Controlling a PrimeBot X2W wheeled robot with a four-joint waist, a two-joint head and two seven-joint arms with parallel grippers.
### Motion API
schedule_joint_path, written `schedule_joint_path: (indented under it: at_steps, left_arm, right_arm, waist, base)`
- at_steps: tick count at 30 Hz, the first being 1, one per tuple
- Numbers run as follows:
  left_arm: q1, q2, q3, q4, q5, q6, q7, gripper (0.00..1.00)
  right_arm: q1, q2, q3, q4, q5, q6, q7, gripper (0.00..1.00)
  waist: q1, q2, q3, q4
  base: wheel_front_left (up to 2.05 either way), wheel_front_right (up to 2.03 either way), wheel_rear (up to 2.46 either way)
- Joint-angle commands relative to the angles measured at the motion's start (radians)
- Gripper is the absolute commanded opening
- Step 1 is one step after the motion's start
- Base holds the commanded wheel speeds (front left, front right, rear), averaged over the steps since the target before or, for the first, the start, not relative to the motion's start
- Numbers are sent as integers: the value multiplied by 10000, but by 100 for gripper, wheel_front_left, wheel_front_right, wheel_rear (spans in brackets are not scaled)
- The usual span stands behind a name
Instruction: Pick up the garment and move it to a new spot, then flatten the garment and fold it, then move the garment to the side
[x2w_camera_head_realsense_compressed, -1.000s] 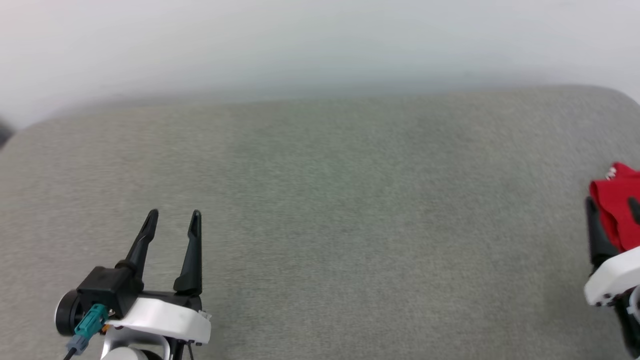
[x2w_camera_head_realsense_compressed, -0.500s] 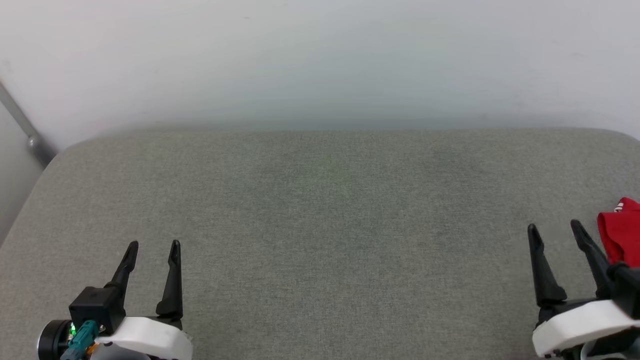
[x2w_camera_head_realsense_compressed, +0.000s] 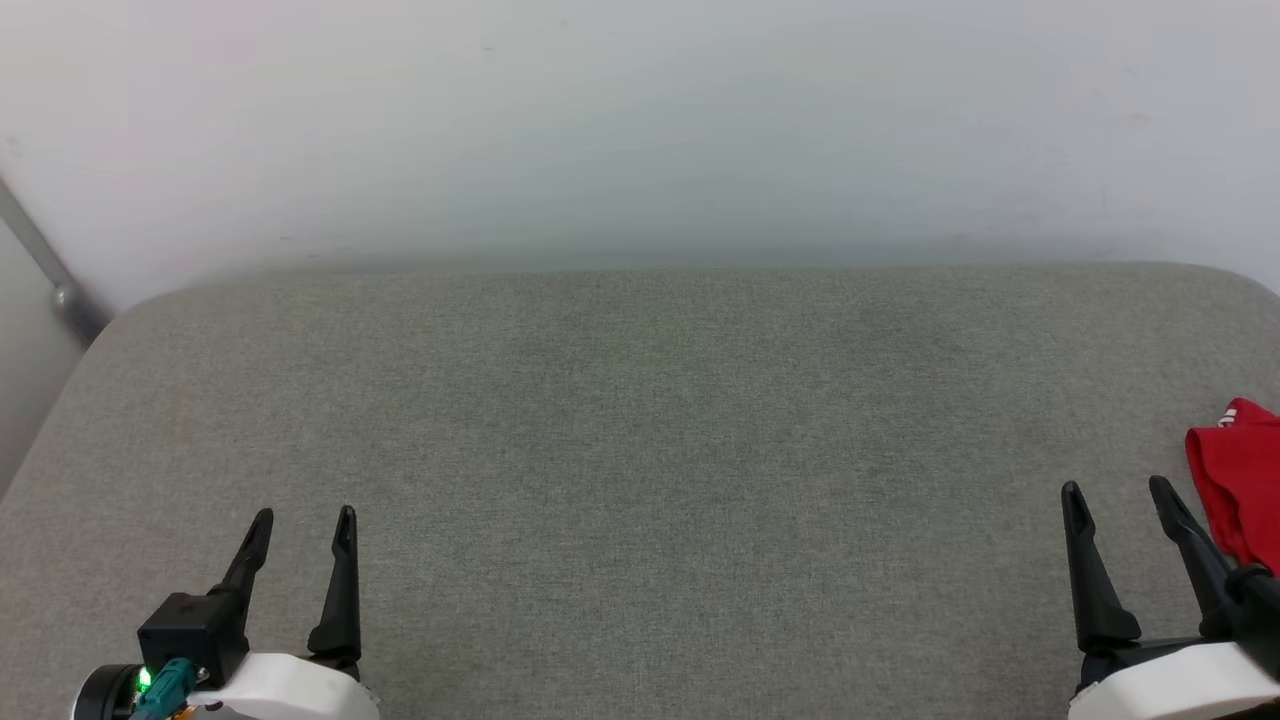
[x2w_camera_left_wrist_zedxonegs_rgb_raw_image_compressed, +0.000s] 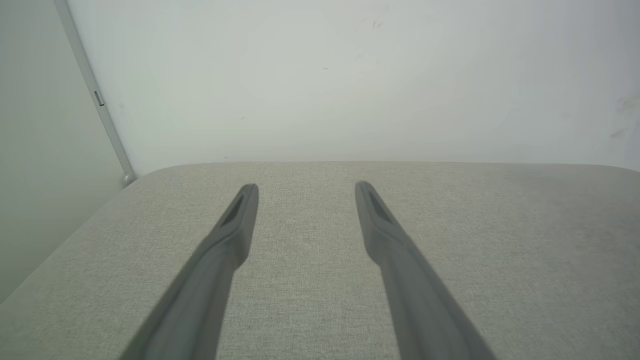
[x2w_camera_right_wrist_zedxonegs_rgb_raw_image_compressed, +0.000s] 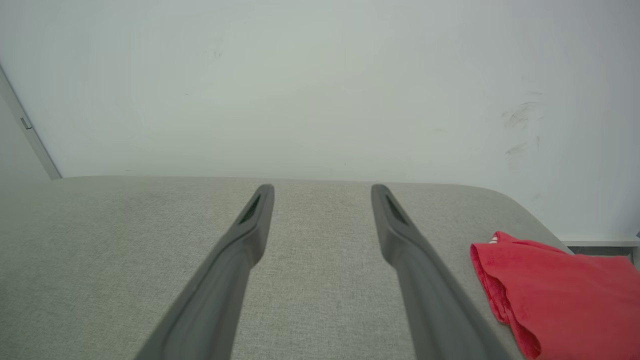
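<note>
- One garment (x2w_camera_head_realsense_compressed: 1238, 478) is seen: a red piece of soft cloth, lying folded in layers with folded edges along the side that faces the robot's middle.
- A small patch of white is seen at its far upper corner; whether this is trim or print cannot be told.
- The garment is laid on the far right part of the grey padded surface (x2w_camera_head_realsense_compressed: 640, 450), near the rounded right corner, and it is cut off by the right edge of the head view.
- It is placed just beside the right gripper (x2w_camera_head_realsense_compressed: 1116, 486), on that gripper's outer side; in the right wrist view a narrow strip of bare grey fabric is seen between the outer finger and the cloth, so the two are apart.
- Two grippers are counted, each with two long dark fingers, four fingers in all.
- The fingers of the right gripper are spread wide, and nothing is held between them.
- The fingers of the left gripper (x2w_camera_head_realsense_compressed: 305, 514) are likewise spread wide and nothing is held; this gripper is placed at the lower left, well apart from the garment.
- Both grippers are pointed away from the robot, towards the pale wall (x2w_camera_head_realsense_compressed: 640, 120).
- One padded surface, one wall and one grey slanted strip (x2w_camera_head_realsense_compressed: 40, 265) at the far left are counted.
</note>
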Motion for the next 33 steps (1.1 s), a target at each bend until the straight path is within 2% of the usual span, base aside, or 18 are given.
schedule_joint_path:
  at_steps: [1, 23, 24, 27, 33]
  left_arm:
    - [95, -7, -8, 44, -42, -13, -21, 100]
    - [5, 22, -68, 153, -118, -7, -64, 100]
    - [35, -1, -84, 155, -89, -10, -40, 0]
    - [134, -172, -140, 313, -148, -30, -11, 0]
    - [36, -480, 196, 409, -1072, -309, 254, 0]
  right_arm:
    - [112, 64, -13, -51, 87, -8, 29, 100]
    - [234, 87, 92, 134, 326, -8, 127, 100]
    - [147, 46, 104, 126, 330, 0, 107, 0]
    - [208, 48, 141, 371, 407, 0, 88, 0]
    - [0, 0, 191, 683, 1725, 0, 94, 0]
  waist:
    - [1, 0, -14, 17]
    - [1, 0, -32, 113]
    - [1, 0, -34, 114]
    - [1, 0, -35, 116]
    - [1, 0, -15, 107]
  base:
    - [0, 0, 0]
    - [0, 0, 0]
    - [0, 0, 0]
    - [0, 0, 0]
    - [0, 0, 0]
